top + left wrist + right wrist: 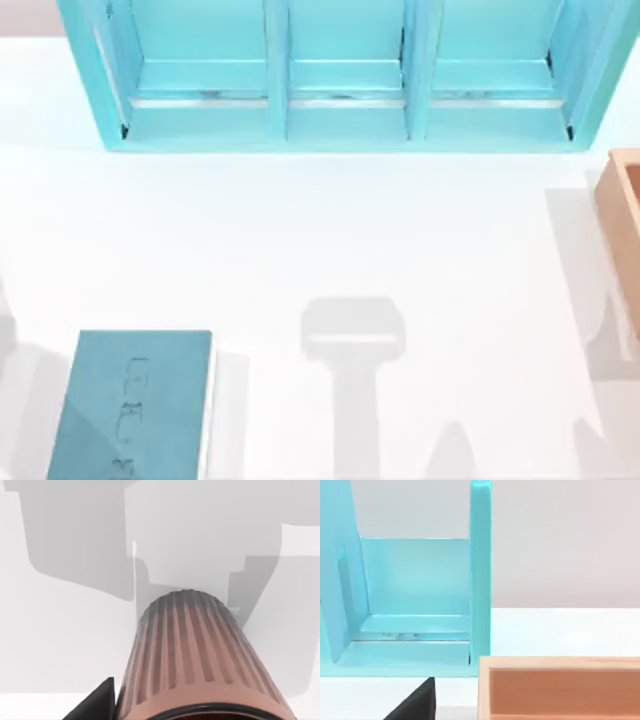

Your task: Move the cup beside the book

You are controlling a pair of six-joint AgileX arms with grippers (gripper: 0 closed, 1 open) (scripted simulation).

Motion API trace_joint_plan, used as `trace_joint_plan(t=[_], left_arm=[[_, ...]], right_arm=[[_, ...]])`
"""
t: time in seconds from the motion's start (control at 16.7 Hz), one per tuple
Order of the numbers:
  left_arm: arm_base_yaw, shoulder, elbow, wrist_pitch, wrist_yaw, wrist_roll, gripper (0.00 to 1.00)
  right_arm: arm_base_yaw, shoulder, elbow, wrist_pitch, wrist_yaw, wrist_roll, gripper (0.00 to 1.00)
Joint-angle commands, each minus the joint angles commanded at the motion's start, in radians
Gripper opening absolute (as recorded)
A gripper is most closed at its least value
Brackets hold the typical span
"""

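Cup in my open left claw, not yet gripped or set down by the book.

My left wrist view has the ribbed brown cup (200, 660) close up against the camera and still on the white bench (60, 645) beneath it, and I judge my left claw is open around it. The book (135, 405) lies flat at the bench's near left, with the shelf (340, 80) at the back. Gripping, lifting, carrying and setting the cup down beside the book are left. My right arm idles by a wooden box (560, 690); whether its claw is open or closed I cannot tell.
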Motion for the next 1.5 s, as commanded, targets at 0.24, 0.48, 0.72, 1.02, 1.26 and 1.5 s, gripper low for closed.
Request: trace_joint_plan(t=[0.24,0.48,0.72,1.02,1.26,1.5], left_arm=[[0.0,0.0,0.0,0.0,0.0,0.0,0.85],[0.0,0.0,0.0,0.0,0.0,0.0,0.55],[0.0,0.0,0.0,0.0,0.0,0.0,0.25],[0.0,0.0,0.0,0.0,0.0,0.0,0.0],[0.0,0.0,0.0,0.0,0.0,0.0,0.0],[-0.001,-0.003,0.004,-0.004,0.0,0.001,0.0]], right_arm=[[0.0,0.0,0.0,0.0,0.0,0.0,1.0],[0.0,0.0,0.0,0.0,0.0,0.0,1.0],[0.0,0.0,0.0,0.0,0.0,0.0,1.0],[0.0,0.0,0.0,0.0,0.0,0.0,1.0],[0.0,0.0,0.0,0.0,0.0,0.0,1.0],[0.0,0.0,0.0,0.0,0.0,0.0,1.0]])
